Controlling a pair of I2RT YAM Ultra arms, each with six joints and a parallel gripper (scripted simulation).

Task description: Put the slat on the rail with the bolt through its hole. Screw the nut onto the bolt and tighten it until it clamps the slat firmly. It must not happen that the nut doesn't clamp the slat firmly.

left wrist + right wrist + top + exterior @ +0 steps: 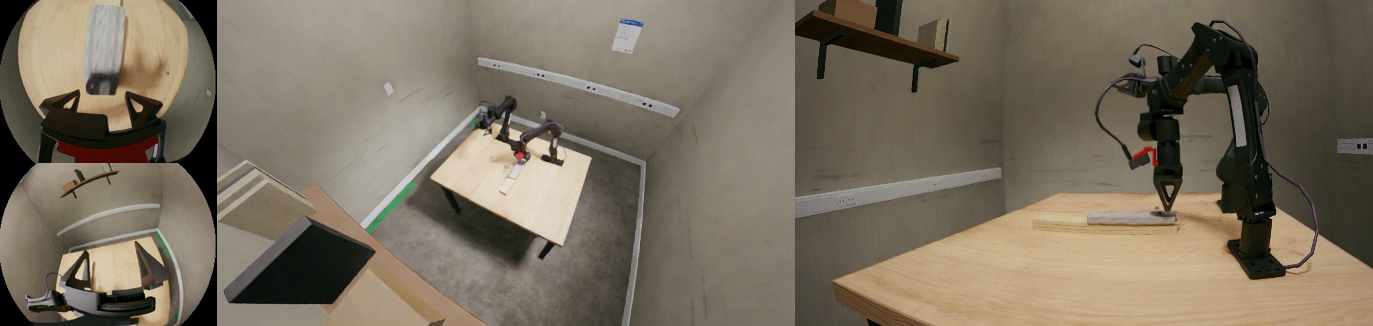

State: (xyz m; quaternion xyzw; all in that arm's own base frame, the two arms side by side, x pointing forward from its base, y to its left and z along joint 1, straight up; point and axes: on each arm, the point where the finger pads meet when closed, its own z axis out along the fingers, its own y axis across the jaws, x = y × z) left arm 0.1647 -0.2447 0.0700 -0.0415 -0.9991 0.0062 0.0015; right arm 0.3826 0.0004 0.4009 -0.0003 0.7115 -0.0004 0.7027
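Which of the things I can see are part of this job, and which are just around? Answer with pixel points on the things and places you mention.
Part of the job:
- grey slat (516, 171) (1120, 218) (105, 40)
- pale rail (505, 188) (1060, 223) (108, 2)
- left gripper (1167, 207) (103, 92), open above the slat's end

Just around:
- wall shelf (885, 45) (95, 179)
- power strip on the wall (567, 82)
- wall notice (628, 37)

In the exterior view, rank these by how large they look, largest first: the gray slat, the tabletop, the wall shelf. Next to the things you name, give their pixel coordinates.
1. Tabletop (542, 200) (1075, 270) (47, 54) (116, 268)
2. Wall shelf (885, 47) (91, 182)
3. Gray slat (516, 172) (1122, 218) (104, 44)
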